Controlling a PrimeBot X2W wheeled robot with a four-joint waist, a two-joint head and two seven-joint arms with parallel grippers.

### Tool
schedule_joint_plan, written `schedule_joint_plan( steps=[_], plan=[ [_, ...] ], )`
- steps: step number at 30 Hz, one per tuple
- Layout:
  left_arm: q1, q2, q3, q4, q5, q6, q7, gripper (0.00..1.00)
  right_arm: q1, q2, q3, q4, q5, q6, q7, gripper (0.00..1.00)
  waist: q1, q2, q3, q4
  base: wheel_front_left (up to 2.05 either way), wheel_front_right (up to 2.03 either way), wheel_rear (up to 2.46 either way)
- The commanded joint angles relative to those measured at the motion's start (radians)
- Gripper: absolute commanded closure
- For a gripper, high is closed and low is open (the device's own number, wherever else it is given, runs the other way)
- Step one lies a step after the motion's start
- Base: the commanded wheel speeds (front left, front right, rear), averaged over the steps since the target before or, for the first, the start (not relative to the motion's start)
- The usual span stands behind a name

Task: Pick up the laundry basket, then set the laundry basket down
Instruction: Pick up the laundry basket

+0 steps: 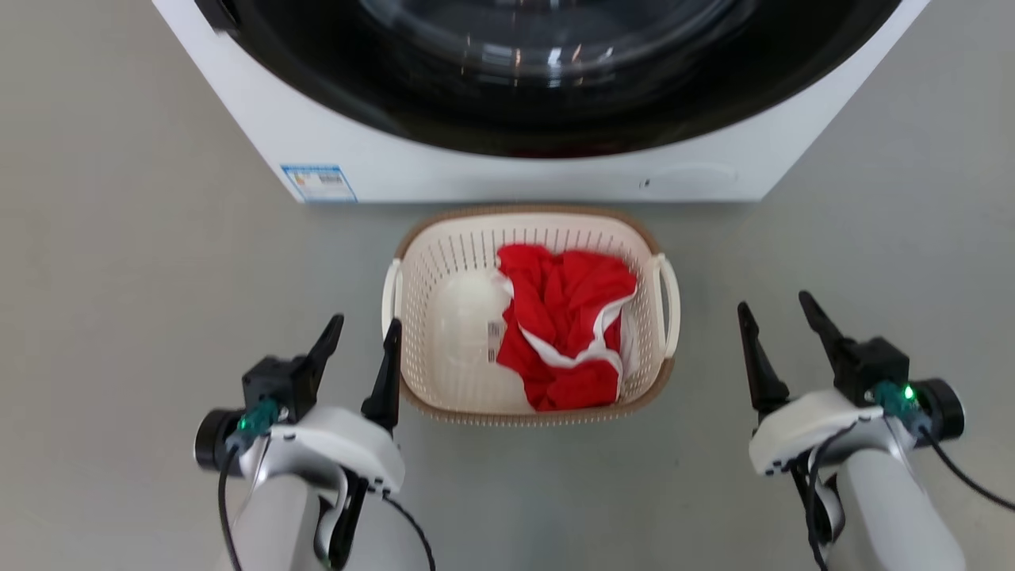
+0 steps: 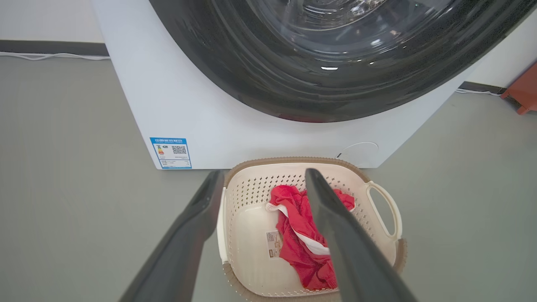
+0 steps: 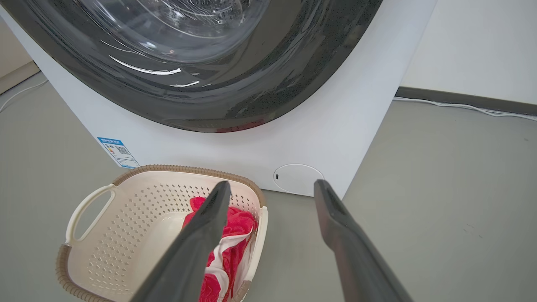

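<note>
Grey floor (image 1: 119,317); rounded perforated plastic laundry basket (image 1: 452,254), crumpled red cloth (image 1: 567,317) inside.

A white washer (image 1: 507,170) stands on a grey floor (image 1: 119,277), its dark round door (image 1: 547,79) closed. A blue label (image 1: 319,183) sits at its lower left corner, a round flap (image 3: 297,179) at the lower right. In front lies a crumpled red cloth (image 1: 567,317) with white edging. A white cable (image 3: 461,107) runs along the wall.
</note>
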Motion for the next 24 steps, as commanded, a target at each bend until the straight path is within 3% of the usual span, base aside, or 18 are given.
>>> schedule_joint_plan(
  steps=[1, 13, 24],
  plan=[
    [-0.035, 0.012, 0.024, -0.011, -0.005, 0.009, -0.006, 0.00, -0.020, 0.001, 0.017, -0.007, -0.012, 0.006, -0.012, 0.00, 0.0000, 0.0000, 0.054, 0.004, 0.00, 0.00, 0.00],
    [-0.289, 0.012, -0.053, 0.237, -0.082, 0.021, -0.006, 0.00, -0.229, 0.001, -0.040, 0.149, -0.088, 0.006, 0.016, 0.00, 0.0000, 0.0000, 0.252, 0.029, 0.00, 0.00, 0.00],
    [-0.492, 0.012, -0.134, 0.467, -0.168, 0.044, -0.006, 0.00, -0.344, 0.001, -0.071, 0.258, -0.147, 0.006, 0.025, 0.00, 0.0000, 0.0000, 0.370, 0.051, 0.00, 0.00, 0.00]
  ],
)
